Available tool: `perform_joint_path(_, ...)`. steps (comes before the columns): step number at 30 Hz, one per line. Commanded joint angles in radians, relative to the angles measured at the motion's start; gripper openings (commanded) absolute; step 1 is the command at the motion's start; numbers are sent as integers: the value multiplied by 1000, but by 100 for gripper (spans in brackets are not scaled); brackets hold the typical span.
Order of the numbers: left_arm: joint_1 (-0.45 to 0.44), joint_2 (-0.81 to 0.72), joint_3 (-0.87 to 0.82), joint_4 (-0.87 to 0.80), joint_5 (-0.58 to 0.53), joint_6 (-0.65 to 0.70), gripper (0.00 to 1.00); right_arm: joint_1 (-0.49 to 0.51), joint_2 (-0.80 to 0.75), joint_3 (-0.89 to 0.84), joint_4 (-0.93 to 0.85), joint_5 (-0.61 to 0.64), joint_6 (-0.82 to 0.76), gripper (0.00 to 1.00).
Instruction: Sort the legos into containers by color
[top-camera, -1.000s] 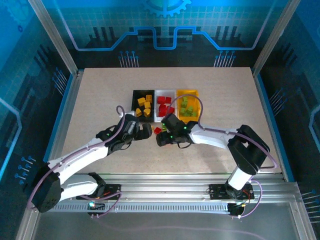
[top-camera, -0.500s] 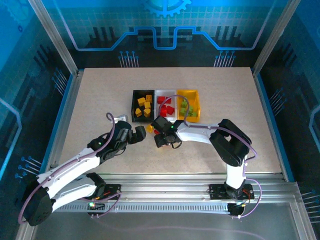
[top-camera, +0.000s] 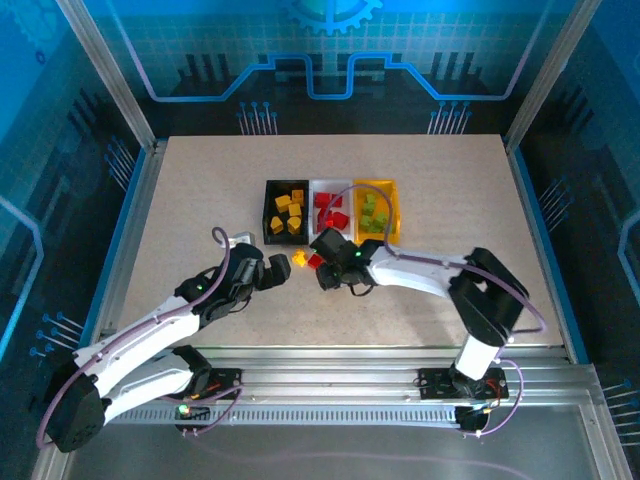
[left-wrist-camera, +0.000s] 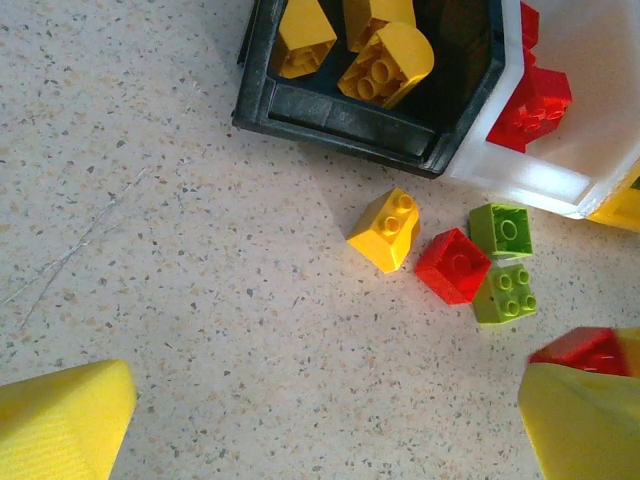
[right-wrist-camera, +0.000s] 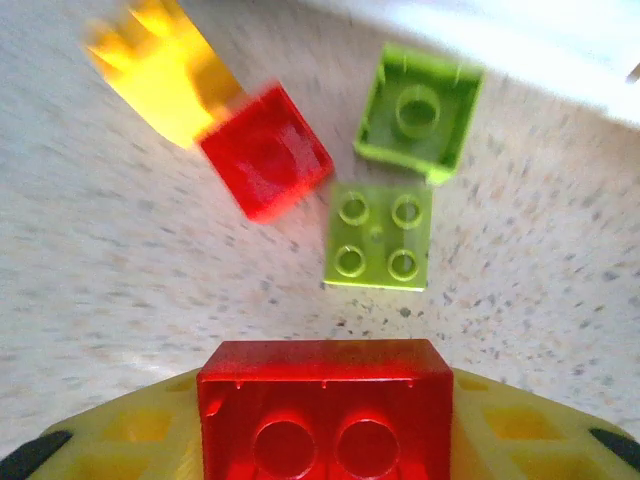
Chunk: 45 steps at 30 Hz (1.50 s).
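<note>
Legos (left-wrist-camera: 385, 230) appear light, rigid, best pinched on flat sides; right gripper (top-camera: 323, 266) clamps red brick (right-wrist-camera: 323, 410), strays (right-wrist-camera: 380, 235) at twelve o'clock; left gripper (left-wrist-camera: 320, 420) gapes empty.

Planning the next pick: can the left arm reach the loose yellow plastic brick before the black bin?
Probably yes. The open left gripper hovers near the yellow plastic brick, lying on bare table apart from the black plastic bin; only a small red brick crowds one side.
</note>
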Motion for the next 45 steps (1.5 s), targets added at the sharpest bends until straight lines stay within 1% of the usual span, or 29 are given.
perform_joint_path(1, 3, -23, -27, -13, -10, -21, 99, -36, -73, 70, 3, 6, -55, 45)
perform_joint_path(4, 3, -21, -34, -13, -4, -23, 99, -117, -20, 169, -7, -23, -65, 48)
perform_joint_path(9, 3, -23, -51, -14, 4, -32, 99, -226, 172, 380, -42, -60, -54, 50)
perform_joint_path(11, 4, -22, -62, -3, 13, -33, 99, -248, 245, 463, -63, -49, -52, 50)
perform_joint_path(16, 8, -19, -72, 11, 33, -27, 99, -286, 408, 675, -178, -26, -35, 52)
perform_joint_path(19, 12, -18, -72, 12, 37, -20, 99, -296, 451, 742, -217, -19, -22, 58)
perform_joint_path(22, 16, -13, -72, 16, 45, -15, 99, -300, 454, 772, -226, -27, -17, 65)
perform_joint_path(25, 20, -6, -69, 20, 48, -12, 99, -299, 417, 758, -208, -42, -19, 69)
perform_joint_path(27, 24, 2, -66, 27, 51, -3, 99, -297, 381, 738, -201, -48, -18, 71)
perform_joint_path(29, 29, 15, -61, 42, 62, 12, 99, -294, 324, 685, -173, -63, -13, 71)
perform_joint_path(31, 43, 43, -51, 71, 98, 46, 98, -285, 260, 607, -127, -88, -6, 71)
perform_joint_path(32, 52, 65, -40, 86, 115, 66, 96, -279, 227, 563, -104, -102, -5, 71)
perform_joint_path(35, 63, 176, 15, 126, 155, 143, 89, -259, 146, 452, -64, -112, 0, 71)
perform_joint_path(38, 61, 320, 92, 134, 132, 210, 83, -253, 81, 352, -35, -125, 14, 71)
perform_joint_path(40, 62, 386, 114, 176, 112, 238, 82, -253, 39, 290, -18, -126, 27, 71)
perform_joint_path(45, 61, 521, 157, 291, 127, 293, 81, -255, -50, 176, 7, -124, 44, 71)
